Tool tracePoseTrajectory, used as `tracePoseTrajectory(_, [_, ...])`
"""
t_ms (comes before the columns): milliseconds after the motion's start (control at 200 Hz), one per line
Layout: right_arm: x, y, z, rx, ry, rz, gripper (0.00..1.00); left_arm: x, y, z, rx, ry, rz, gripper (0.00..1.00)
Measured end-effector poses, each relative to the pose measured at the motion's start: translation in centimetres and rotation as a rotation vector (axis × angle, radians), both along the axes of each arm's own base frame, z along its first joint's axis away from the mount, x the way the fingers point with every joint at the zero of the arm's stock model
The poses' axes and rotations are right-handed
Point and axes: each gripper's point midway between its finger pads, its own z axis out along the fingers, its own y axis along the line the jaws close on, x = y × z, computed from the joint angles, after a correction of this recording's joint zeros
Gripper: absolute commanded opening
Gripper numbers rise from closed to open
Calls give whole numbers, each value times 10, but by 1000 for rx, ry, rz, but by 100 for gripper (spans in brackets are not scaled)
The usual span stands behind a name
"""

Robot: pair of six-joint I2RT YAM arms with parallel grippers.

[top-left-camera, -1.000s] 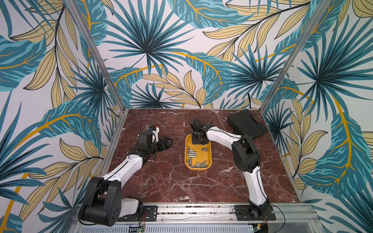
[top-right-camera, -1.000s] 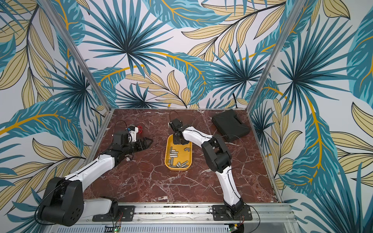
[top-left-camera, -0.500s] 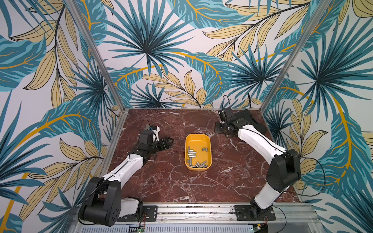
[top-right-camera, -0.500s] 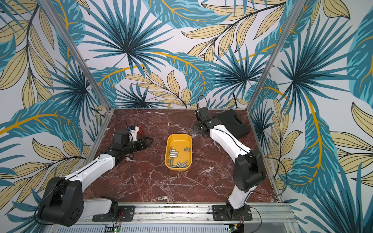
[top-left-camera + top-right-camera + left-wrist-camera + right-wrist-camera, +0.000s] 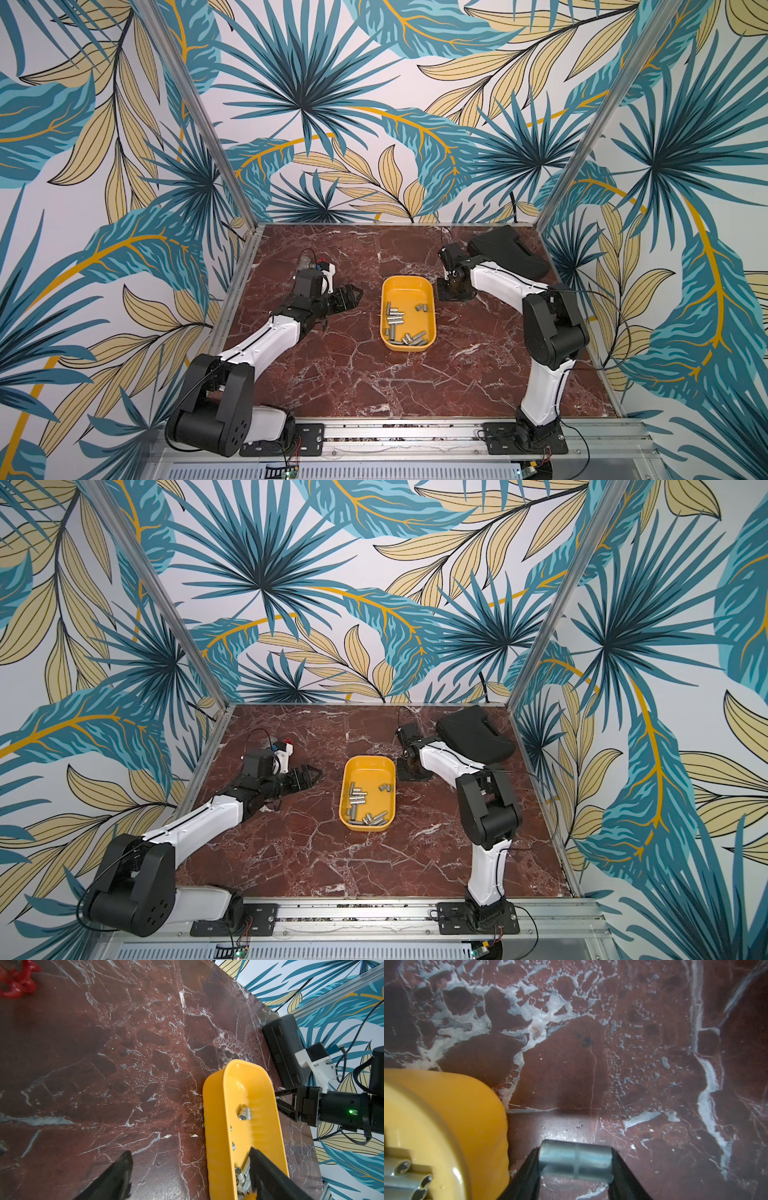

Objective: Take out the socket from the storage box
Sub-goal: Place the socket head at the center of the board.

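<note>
The storage box (image 5: pixel 388 291) (image 5: pixel 350 773) is a shallow yellow tray in the middle of the table, with several steel sockets (image 5: pixel 395 320) (image 5: pixel 358 799) lying in it. My right gripper (image 5: pixel 453 286) (image 5: pixel 409 766) points down at the table just right of the tray's far corner. In the right wrist view it (image 5: pixel 575 1153) is shut on a steel socket (image 5: pixel 576 1160), held crosswise low over the marble, beside the tray's wall (image 5: pixel 467 1105). My left gripper (image 5: pixel 349 297) (image 5: pixel 190 1156) lies open left of the tray, holding nothing.
A flat black case (image 5: pixel 507 251) (image 5: pixel 473 733) lies at the back right, behind the right arm. A small red object (image 5: pixel 16 980) sits near the left arm. Metal frame rails edge the marble table (image 5: pixel 353 374).
The right gripper has left the tray's far end, swung right toward the black case, then come down beside the tray's right side. The left arm has barely moved.
</note>
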Motion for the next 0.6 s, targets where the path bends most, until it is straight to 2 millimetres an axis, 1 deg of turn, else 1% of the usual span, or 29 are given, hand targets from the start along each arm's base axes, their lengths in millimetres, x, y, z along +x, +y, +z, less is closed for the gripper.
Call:
tracePoseTrajectory(145, [2,3,-9,-1,22,13,35,1,-1,-3,-2,5,1,90])
tracePoseTrajectory(341, [4,5,-9,-1,32,30,35,3,-4,-3,-33,-8,11,90])
tracePoseTrajectory(516, [5,2,-15,0,49,24,36,5,-6,-3,-45,-17,7,90])
tracePoseTrajectory(601, [5,0,-19,-1,59,20,38,5,-7,-4,-45,-13,5,90])
